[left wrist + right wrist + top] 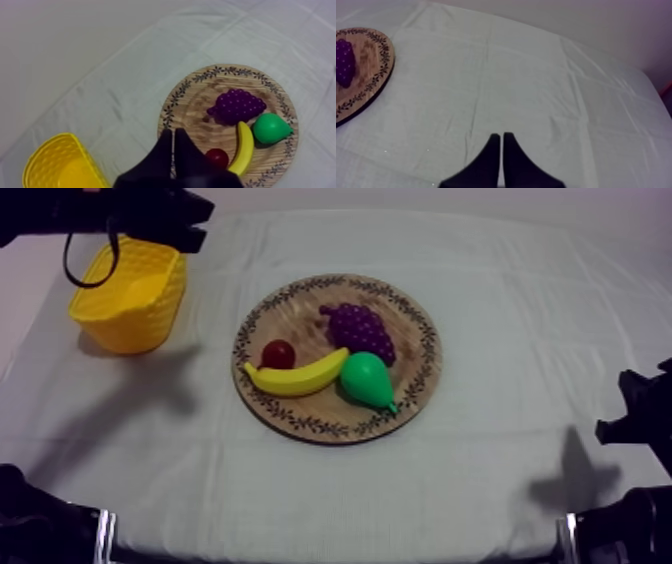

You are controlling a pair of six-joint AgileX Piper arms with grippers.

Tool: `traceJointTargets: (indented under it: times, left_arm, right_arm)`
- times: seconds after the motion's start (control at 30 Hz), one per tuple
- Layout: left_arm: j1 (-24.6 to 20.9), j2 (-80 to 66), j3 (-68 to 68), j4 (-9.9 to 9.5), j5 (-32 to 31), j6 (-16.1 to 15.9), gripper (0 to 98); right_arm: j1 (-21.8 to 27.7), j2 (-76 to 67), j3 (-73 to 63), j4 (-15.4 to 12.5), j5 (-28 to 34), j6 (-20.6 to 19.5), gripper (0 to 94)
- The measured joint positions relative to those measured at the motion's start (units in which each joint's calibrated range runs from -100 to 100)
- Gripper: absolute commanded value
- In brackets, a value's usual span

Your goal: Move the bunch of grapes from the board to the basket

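No writing, label, brand, number or sign can be read anywhere. The only marking is the dark leafy ornament round the rim of the round wooden board [290,318] at the frame's centre; it forms no letters.

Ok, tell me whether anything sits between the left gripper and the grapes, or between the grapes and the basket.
Nothing visible does. Only bare cloth and board lie between the left gripper, by the yellow basket, and the bunch of grapes. The small red fruit and banana lie aside.
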Motion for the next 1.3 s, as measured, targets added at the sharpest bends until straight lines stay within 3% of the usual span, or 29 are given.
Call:
traceJointTargets:
  times: [0.8,1.3]
  left_arm:
    - [3.53,17.55,-21.14,2.14,9.16,-10.26,0.0]
    - [5.47,24.11,-24.46,2.98,9.54,-12.34,0.4]
  right_arm:
    - [0.0,0.0,0.0,0.0,0.0,0.0,0.2]
    - [0.0,0.0,0.0,0.0,0.0,0.0,0.2]
